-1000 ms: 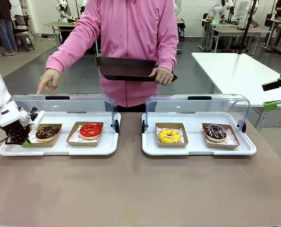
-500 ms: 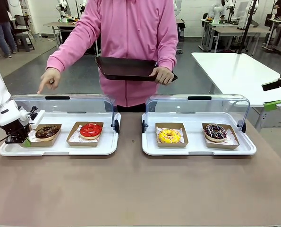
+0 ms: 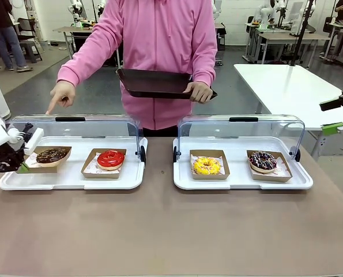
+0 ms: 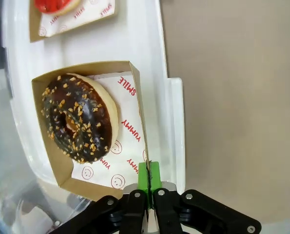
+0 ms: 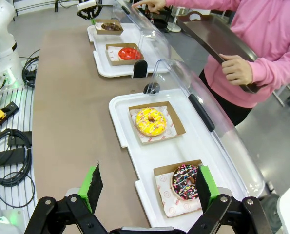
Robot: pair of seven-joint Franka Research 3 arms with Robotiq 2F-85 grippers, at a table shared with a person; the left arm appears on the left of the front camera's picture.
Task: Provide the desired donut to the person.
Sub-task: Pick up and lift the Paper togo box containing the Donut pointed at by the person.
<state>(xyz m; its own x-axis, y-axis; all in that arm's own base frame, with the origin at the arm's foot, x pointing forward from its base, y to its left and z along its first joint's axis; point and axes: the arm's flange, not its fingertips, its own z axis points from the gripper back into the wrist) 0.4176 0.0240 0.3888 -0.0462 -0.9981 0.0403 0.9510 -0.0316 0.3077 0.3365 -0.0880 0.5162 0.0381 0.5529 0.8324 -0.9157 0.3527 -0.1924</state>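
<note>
Chocolate donut point(image 3: 51, 155) in its cardboard box point(image 3: 47, 168) now sits further left and tilted up at the left end of the left white tray point(image 3: 73, 182), drawn there by the left gripper point(image 4: 148, 176), whose pads are clamped on the box's left rim. Right gripper point(image 5: 149, 190): fingers wide apart, holding nothing, at the right of the scene. Person point(image 3: 159, 46), far side: one hand point(image 3: 61, 95) points down over that donut, the other holds a dark tray point(image 3: 154, 83).

robotics lab, open hall.
rows of white work tables point(image 3: 272, 36) w/ gear well beyond the right jaws, grey concrete floor point(image 3: 234, 57), loose cables point(image 5: 6, 168) just left of them.
</note>
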